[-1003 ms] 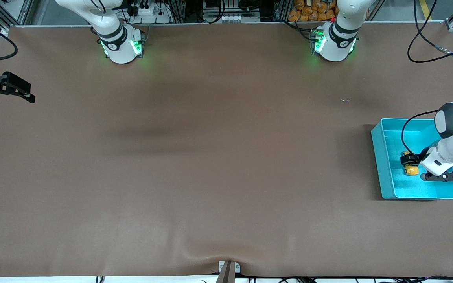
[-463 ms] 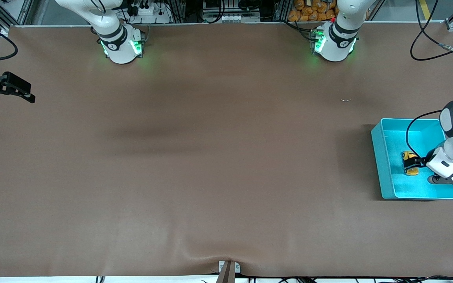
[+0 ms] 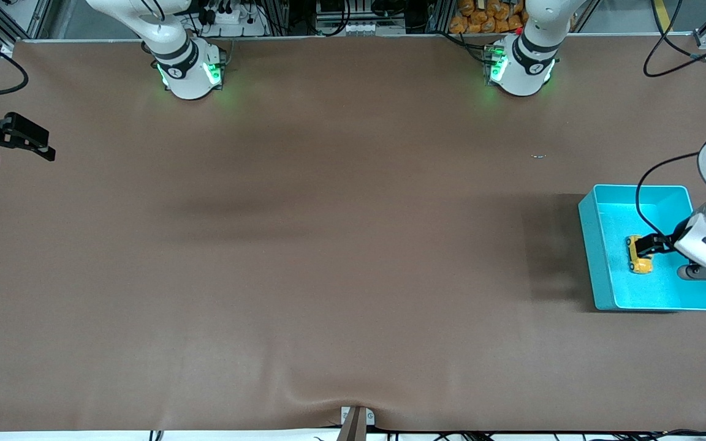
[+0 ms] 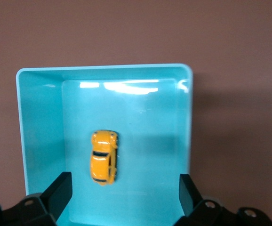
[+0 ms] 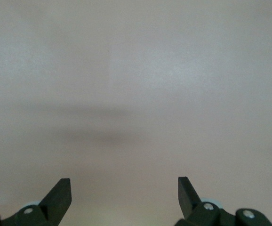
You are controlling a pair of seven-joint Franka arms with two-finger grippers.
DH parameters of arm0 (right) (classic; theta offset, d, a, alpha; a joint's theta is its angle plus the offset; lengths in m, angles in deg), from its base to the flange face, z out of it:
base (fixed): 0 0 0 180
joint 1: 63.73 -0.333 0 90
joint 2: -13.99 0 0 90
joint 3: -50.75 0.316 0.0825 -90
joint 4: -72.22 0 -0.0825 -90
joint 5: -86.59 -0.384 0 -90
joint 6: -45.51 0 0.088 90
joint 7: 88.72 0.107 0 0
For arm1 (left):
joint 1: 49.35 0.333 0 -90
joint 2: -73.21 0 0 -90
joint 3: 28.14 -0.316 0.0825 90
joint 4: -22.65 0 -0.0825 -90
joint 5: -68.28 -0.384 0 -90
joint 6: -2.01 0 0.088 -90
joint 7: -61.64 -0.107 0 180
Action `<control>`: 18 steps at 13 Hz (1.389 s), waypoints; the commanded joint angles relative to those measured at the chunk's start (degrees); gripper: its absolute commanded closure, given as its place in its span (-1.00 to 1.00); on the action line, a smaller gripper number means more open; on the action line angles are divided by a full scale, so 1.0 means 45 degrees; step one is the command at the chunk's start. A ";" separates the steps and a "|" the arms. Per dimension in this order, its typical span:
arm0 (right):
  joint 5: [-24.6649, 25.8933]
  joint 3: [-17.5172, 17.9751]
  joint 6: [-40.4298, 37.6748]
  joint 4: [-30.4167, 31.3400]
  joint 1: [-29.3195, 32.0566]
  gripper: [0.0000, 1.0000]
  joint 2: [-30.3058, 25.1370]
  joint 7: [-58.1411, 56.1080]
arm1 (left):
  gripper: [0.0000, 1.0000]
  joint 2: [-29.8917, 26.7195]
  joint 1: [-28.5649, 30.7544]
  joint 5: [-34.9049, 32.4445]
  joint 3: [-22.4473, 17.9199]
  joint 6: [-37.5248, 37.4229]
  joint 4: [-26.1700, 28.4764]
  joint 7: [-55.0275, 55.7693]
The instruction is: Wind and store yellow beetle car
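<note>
The left gripper (image 4: 122,190) hangs over the turquoise bin (image 3: 598,257) at the right edge of the front view, fingers spread wide and holding nothing. In the left wrist view its two dark fingertips (image 4: 60,188) stand at the bottom of the frame, well apart, with the bin floor showing between them. The yellow beetle car (image 4: 104,157) lies on that floor, free of the fingers, resting on its wheels roughly midway between the bin walls. In the front view the car (image 3: 639,258) sits just beside the gripper's dark tip (image 3: 653,246), inside the bin, which stands on the brown table (image 3: 328,245) toward the left arm's end.

The right gripper (image 3: 16,144) waits at the upper left edge of the front view, over the table's border. Its fingers (image 5: 60,190) are likewise released and empty; the right wrist view shows them at the bottom of the frame with only plain pale surface above.
</note>
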 commanded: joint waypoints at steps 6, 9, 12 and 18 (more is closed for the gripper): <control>0.0151 -0.0112 0.0089 0.0087 -0.0172 -1.00 -0.0024 -0.0020 | -1.00 -0.3440 -0.1269 0.2807 -0.0306 -0.3025 0.0190 0.0029; 0.0151 -0.0093 0.0089 0.0068 -0.0152 -1.00 -0.0024 -0.0020 | -1.00 -0.4710 -0.6026 0.3704 -0.4926 -0.4314 0.0210 -0.0087; 0.0151 -0.0093 0.0089 0.0068 -0.0132 -1.00 -0.0043 -0.0058 | -1.00 -0.5746 -0.8652 0.4369 -0.7164 -0.5409 0.0171 0.0048; 0.0151 -0.0093 0.0108 0.0068 -0.0132 -1.00 -0.0024 -0.0039 | -1.00 -0.6608 -0.9441 0.4644 -0.7150 -0.6525 -0.0239 0.0596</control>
